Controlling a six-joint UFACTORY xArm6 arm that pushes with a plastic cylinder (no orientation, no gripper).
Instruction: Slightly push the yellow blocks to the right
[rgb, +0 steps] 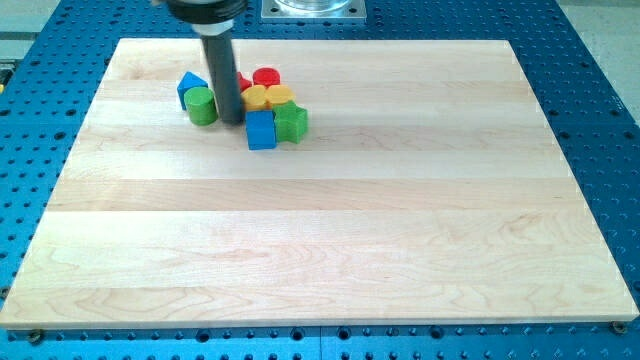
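Observation:
Two yellow blocks sit side by side near the view's top left: one on the left, one on the right. My tip stands just left of and a little below the left yellow block, between it and a green cylinder. A red block lies above the yellow ones; another red block is mostly hidden behind the rod. A blue cube and a green block lie just below the yellow pair.
A blue block sits at the left of the cluster, above the green cylinder. The wooden board lies on a blue perforated table. A metal base plate is at the view's top.

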